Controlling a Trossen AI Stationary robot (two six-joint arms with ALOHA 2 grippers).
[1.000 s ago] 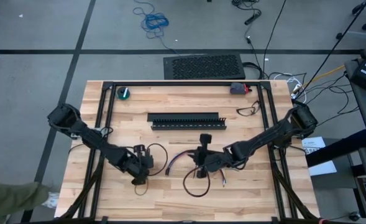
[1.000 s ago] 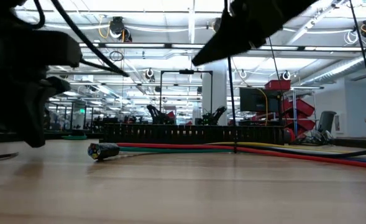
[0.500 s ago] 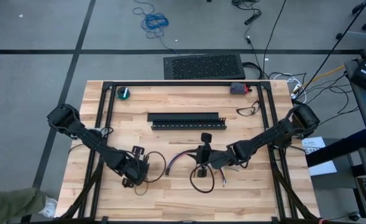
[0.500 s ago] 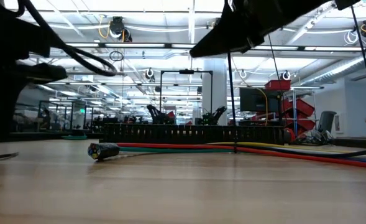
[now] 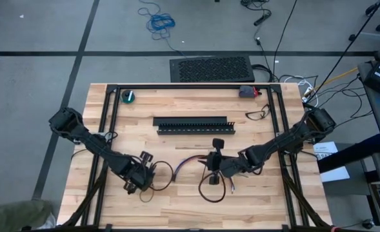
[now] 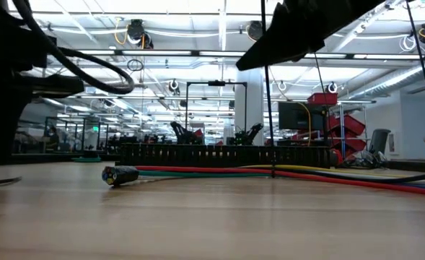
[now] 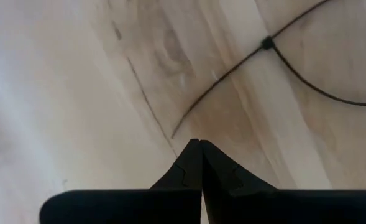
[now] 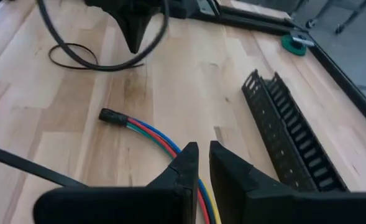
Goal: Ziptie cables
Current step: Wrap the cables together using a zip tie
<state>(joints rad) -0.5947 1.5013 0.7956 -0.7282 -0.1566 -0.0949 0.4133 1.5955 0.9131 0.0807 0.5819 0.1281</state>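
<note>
The cables (image 5: 186,161) lie flat mid-table. Their dark connector end (image 8: 111,116) points at the left arm, and the wires (image 6: 270,172) rest on the wood. My right gripper (image 5: 210,171) hovers above them. Its fingers (image 8: 203,149) are nearly together, with a ziptie loop (image 5: 201,190) under it and a strap (image 8: 21,165) running in below the fingers. My left gripper (image 5: 140,185) is shut (image 7: 199,142) just above the table. It stands beside a second ziptie (image 7: 266,43) that lies looped on the wood (image 5: 171,173). My right gripper seems shut on the ziptie strap (image 8: 64,180), which runs in under the fingers from the side. The fingers' own bodies hide the place of contact, so the part and the hold cannot be told. The rest of the loop hangs in the air.
The black slotted duct (image 5: 193,124) lies toward the far edge, with a green tape roll (image 5: 129,96) at the far left. A pair of glasses (image 5: 257,115) and a red-grey part (image 5: 248,91) sit far right. Black frame rails run along both table sides. A person's green sleeve (image 5: 9,216) shows at the near left.
My left gripper has moved a little toward the left. The ziptie loop on the wood beside it has not moved. My right gripper has shifted slightly toward the table's right, and its ziptie loop has moved along with it.
</note>
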